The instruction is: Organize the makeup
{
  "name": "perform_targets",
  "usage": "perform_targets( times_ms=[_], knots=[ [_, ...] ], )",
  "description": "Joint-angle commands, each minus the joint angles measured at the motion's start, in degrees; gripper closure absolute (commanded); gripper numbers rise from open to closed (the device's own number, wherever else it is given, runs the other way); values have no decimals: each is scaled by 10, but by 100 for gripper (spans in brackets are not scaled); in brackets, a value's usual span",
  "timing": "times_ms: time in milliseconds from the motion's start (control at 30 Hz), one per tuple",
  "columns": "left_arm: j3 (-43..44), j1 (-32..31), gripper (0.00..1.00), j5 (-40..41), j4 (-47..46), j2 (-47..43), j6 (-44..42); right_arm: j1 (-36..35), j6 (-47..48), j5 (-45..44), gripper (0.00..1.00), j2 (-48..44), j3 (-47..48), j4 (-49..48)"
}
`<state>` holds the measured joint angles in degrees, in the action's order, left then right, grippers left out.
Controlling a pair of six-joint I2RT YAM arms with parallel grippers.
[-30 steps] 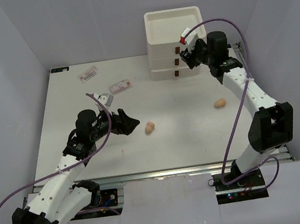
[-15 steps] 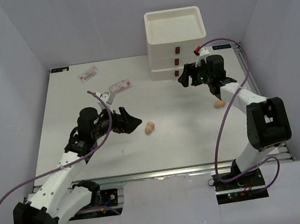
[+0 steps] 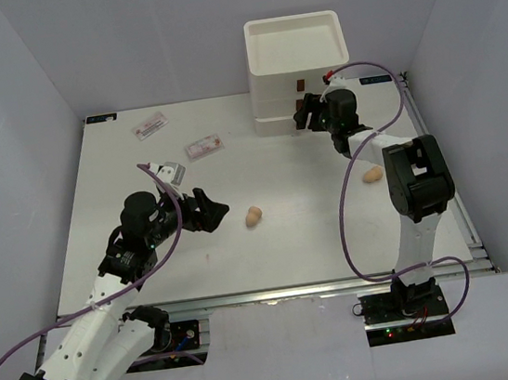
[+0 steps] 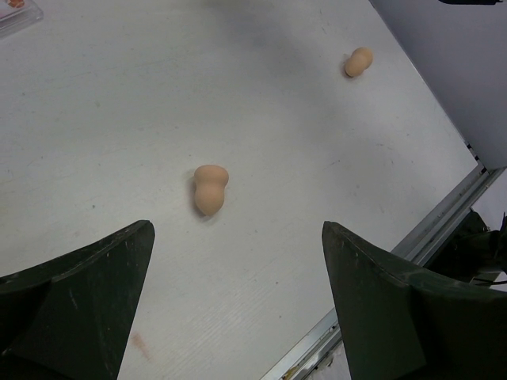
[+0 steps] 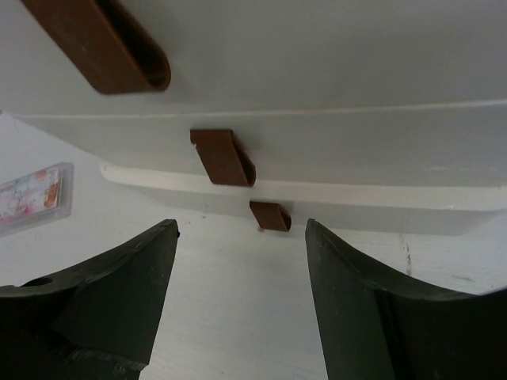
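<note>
1. The black two-finger left gripper (image 4: pixel 236 231) is open wide and holds nothing.
2. A peach egg-shaped sponge (image 4: pixel 210 188) lies on the white table (image 4: pixel 119 103) just ahead of this gripper. It is in line with the gap between the fingers and touches neither one.
3. The left wrist camera also shows a second peach sponge (image 4: pixel 358 61), far ahead and off to the right, near the table's edge.
4. Only the top camera shows both packets. A flat clear pink-red packet (image 3: pixel 203 147) lies well off to the left gripper's left side. A second pink-red packet (image 3: pixel 149 126) lies farther away on that side.
5. The black two-finger right gripper (image 5: pixel 242 229) is also open and holds nothing.
6. It points at the white three-drawer box (image 5: pixel 356 142). The lowest brown handle (image 5: pixel 269 215) is right ahead, between the fingers, and does not touch them.
7. The right wrist camera shows three brown handles. From the top only two show, because the gripper hides the other.
8. The top camera shows the second peach sponge behind the right gripper, beside its arm. The right wrist camera does not see it.
</note>
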<state>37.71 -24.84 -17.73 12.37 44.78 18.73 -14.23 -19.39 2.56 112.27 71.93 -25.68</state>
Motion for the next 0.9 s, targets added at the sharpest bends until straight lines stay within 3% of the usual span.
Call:
perform_targets(
  times_ms=[0,200,300,533,600,733,867],
  knots=[
    [-5,2,2,6,2,-4,-4,-3,1,-48,29,17,63,-44],
    [-7,2,2,7,1,-5,-1,-4,17,-45,31,45,96,-44],
    [-8,2,2,9,0,-4,1,-4,19,-46,37,51,101,-43],
    [-9,2,2,9,-1,-3,4,-4,3,-12,65,63,104,-44],
    [-10,2,2,10,-1,-4,4,-4,6,-9,68,66,106,-43],
    [-10,3,2,10,-1,-3,5,-4,6,-3,70,67,106,-44],
    [-10,2,2,11,-1,-3,5,-4,3,17,62,65,106,-45]
  ],
)
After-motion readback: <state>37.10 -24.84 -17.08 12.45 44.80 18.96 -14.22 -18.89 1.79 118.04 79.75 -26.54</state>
